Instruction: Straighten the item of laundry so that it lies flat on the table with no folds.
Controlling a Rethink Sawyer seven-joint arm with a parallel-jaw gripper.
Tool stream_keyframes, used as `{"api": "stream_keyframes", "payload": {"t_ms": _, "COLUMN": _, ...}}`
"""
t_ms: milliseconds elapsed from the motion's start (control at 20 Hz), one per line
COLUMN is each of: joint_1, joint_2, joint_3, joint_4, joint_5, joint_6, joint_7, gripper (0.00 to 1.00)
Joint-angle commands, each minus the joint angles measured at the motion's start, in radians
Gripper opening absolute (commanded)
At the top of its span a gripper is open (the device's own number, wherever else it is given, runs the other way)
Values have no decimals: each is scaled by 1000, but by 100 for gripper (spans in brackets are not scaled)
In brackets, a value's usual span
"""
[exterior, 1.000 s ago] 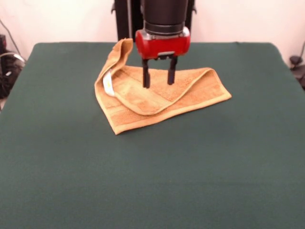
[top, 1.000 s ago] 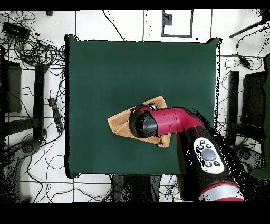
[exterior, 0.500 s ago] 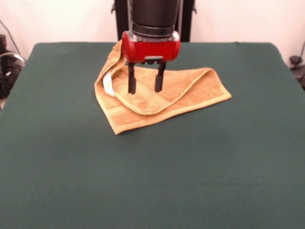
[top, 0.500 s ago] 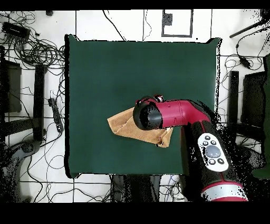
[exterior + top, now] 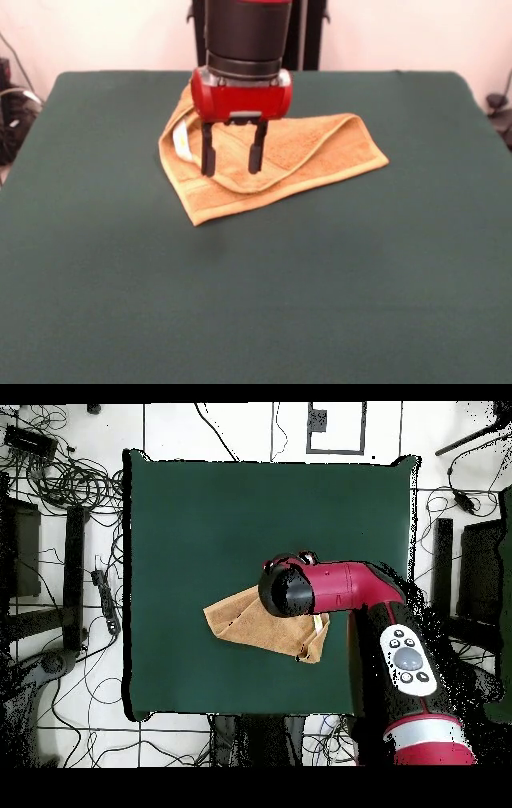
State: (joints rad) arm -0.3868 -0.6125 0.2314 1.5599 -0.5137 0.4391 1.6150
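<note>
The item of laundry (image 5: 320,152), an orange-tan terry towel, lies folded over itself on the dark green table (image 5: 256,288), with a raised loop and a small white label (image 5: 182,139) at its left end. In the overhead view the towel (image 5: 245,619) sits partly under the arm. My gripper (image 5: 232,170) hangs open over the towel's left part, its two black fingers (image 5: 208,158) pointing down just above the folded edge, holding nothing. The red wrist (image 5: 290,589) hides the fingers from above.
Cables (image 5: 70,479) and dark stands (image 5: 75,574) lie on the floor around the table. The towel sits toward the robot's side of the table; green cloth stretches wide in front of it in the front view.
My gripper has moved left and toward the camera in the front view, from over the towel's middle to its left folded edge, and slightly higher. The towel has not moved.
</note>
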Motion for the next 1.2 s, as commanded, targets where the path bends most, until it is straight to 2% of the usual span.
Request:
{"api": "stream_keyframes", "payload": {"t_ms": 50, "joint_1": 27, "joint_2": 115, "joint_3": 31, "joint_4": -41, "joint_5": 20, "joint_6": 143, "joint_7": 17, "gripper": 100}}
{"api": "stream_keyframes", "payload": {"t_ms": 1050, "joint_1": -26, "joint_2": 163, "joint_3": 115, "joint_4": -15, "joint_5": 55, "joint_6": 293, "joint_7": -82, "gripper": 100}}
{"api": "stream_keyframes", "payload": {"t_ms": 1200, "joint_1": -26, "joint_2": 177, "joint_3": 120, "joint_4": -21, "joint_5": 46, "joint_6": 277, "joint_7": -76, "gripper": 100}}
